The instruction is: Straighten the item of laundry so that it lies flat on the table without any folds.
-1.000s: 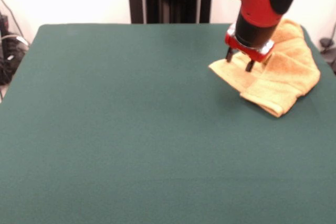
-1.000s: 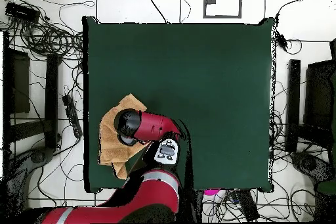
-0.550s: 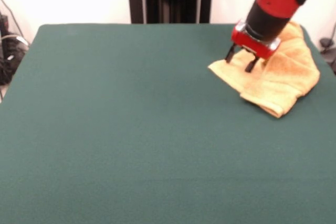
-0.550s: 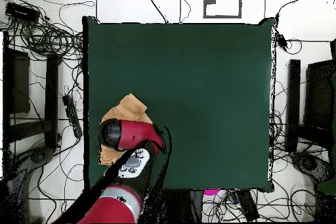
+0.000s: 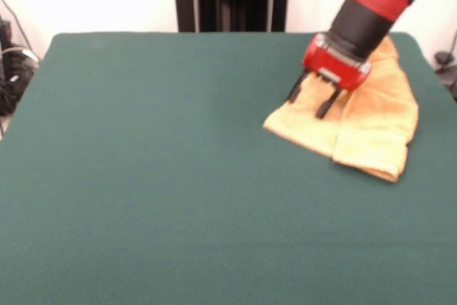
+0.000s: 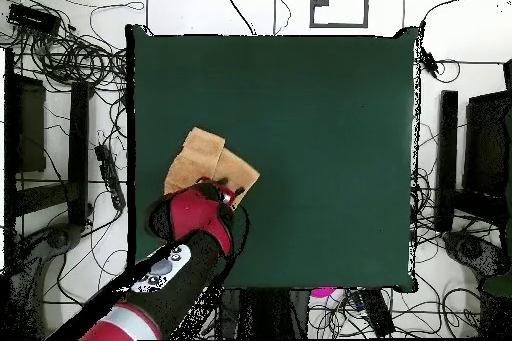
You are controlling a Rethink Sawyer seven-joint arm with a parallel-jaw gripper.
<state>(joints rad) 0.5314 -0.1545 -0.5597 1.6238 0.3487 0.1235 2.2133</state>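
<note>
While folded, the towel (image 5: pixel 364 123) sits under the gripper (image 5: pixel 308 103).

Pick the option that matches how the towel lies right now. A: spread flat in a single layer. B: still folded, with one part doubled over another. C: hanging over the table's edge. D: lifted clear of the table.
B: in the front view the towel rests on the table with a doubled flap along one side, under the open gripper.

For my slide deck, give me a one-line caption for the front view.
Sawyer's open gripper presses on a folded golden-orange towel near the green table's corner.
</note>
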